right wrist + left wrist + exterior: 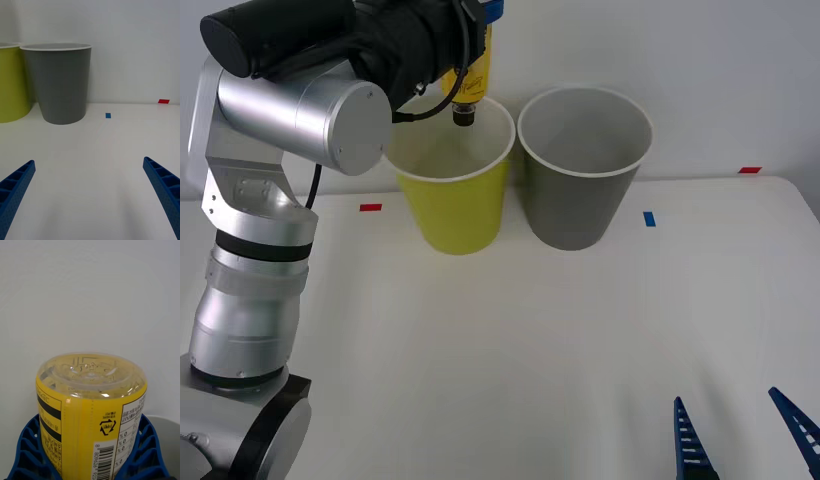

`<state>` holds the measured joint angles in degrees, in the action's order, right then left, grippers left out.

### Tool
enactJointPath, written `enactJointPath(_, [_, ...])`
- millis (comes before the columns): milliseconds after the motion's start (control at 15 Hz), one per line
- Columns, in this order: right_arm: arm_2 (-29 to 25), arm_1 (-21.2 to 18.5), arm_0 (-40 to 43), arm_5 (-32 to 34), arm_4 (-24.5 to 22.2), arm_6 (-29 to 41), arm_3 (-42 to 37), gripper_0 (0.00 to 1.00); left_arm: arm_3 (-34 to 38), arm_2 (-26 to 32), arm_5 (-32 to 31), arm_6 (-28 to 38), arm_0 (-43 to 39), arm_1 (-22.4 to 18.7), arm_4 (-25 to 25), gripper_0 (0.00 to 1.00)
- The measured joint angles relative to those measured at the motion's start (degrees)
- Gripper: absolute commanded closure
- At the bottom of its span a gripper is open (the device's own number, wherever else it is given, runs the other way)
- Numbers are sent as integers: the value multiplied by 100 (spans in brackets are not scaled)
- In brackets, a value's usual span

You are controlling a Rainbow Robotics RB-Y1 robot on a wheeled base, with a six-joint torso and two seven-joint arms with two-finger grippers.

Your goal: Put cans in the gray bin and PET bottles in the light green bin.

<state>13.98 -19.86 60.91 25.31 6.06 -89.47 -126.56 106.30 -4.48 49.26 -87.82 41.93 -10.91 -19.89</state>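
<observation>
Left tool (90, 461) clamped on yellow PET bottle (473, 75), bottle inverted, black cap down, held above mouth of light green bin (452, 200). Gray bin (580, 170) just beside it on white surface (510, 340). Right tool (745, 435) low near front edge, fingers spread, gripping nothing.

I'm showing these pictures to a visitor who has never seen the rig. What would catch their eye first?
Probably the left gripper at the back of the table, holding the yellow bottle cap-down over the mouth of the light green bin. Next, the gray bin standing right beside it on the robot's right. The right gripper waits open, low over the table's near edge.
</observation>
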Motion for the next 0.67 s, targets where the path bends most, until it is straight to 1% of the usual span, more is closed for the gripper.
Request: enactJointPath(667, [0,0,0,0,0,0,0,0,-91,8,-76,-51,0,25,315,100])
